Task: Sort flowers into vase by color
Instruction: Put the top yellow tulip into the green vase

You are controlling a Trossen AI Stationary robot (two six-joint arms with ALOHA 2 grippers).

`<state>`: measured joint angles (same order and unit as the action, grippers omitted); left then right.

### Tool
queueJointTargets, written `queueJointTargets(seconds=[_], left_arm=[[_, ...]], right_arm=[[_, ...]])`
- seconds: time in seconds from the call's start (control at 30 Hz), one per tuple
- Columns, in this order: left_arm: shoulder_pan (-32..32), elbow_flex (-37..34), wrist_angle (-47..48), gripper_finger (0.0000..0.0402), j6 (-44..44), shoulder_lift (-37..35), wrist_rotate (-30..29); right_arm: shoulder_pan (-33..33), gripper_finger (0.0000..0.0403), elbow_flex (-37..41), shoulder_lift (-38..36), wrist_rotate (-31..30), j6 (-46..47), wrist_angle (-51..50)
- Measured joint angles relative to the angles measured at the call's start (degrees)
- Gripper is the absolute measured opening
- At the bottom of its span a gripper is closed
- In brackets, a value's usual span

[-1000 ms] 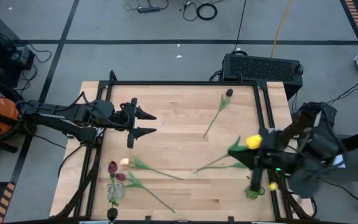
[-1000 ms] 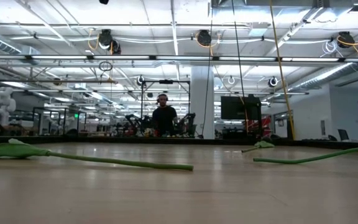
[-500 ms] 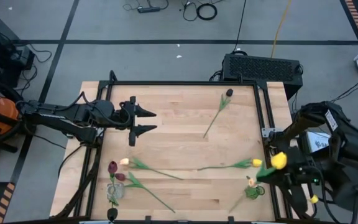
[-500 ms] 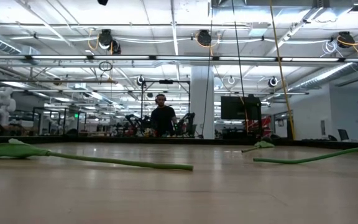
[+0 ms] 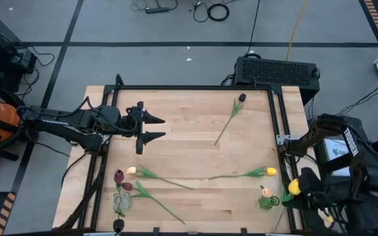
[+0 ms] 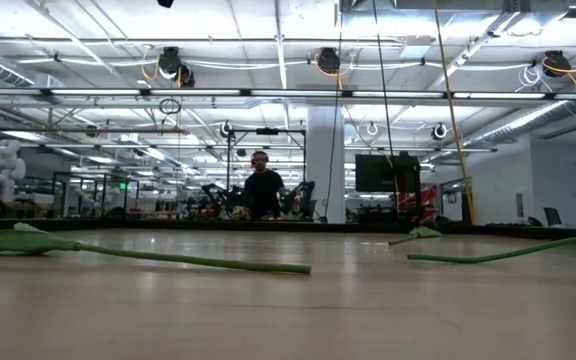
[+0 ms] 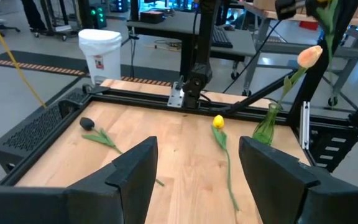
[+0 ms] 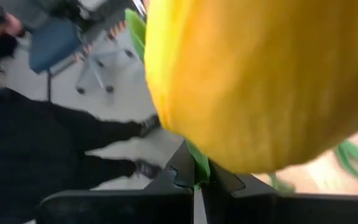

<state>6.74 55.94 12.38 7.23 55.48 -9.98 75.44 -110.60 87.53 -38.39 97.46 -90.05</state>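
My right gripper [image 8: 196,182] is shut on a yellow tulip whose head [image 5: 294,187] is beside the table's right edge, just right of the green vase [image 5: 268,200]. That vase holds one peach tulip [image 5: 265,191]. A clear vase [image 5: 120,204] at the near left holds maroon tulips [image 5: 119,176]. Lying flat on the table are a yellow tulip [image 5: 270,172], a peach tulip [image 5: 131,170] and a dark-headed one [image 5: 241,98]. My left gripper [image 5: 155,128] hovers open over the table's left part. My right gripper pinches the yellow tulip's green stem [image 8: 197,163] between its two fingers, right below the head [image 8: 260,81]. The head fills the wrist view in front of the fingers. The flower is lifted clear of the table.
A black frame runs round the table's edge [image 5: 279,118]. A black box [image 5: 277,69] sits beyond the far right corner. Green stems [image 6: 198,262] lie across the wood in the low view. A person [image 6: 263,190] stands far behind the table.
My right gripper has carried the yellow tulip from over the table's right part toward the near right corner, past the right edge beside the green vase. This uncovered the yellow tulip lying on the table. The left arm kept still.
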Motion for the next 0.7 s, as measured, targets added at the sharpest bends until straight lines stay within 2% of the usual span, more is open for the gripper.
queueJointTargets(seconds=[0.13,0.4,0.7], left_arm=[[0.02,0.00,0.00,0.0234,2.50,0.00,0.02],[0.00,0.00,0.04,0.0234,2.95,0.00,0.00],[0.00,0.00,0.18,0.0234,2.92,0.00,0.02]], right_arm=[[0.00,0.0000,4.04,-1.22,4.01,2.35,0.06],[-0.07,0.0000,13.61,-10.50,2.19,1.88,-0.04],[-0.09,0.0000,19.69,-19.95,0.88,-0.91,0.02]])
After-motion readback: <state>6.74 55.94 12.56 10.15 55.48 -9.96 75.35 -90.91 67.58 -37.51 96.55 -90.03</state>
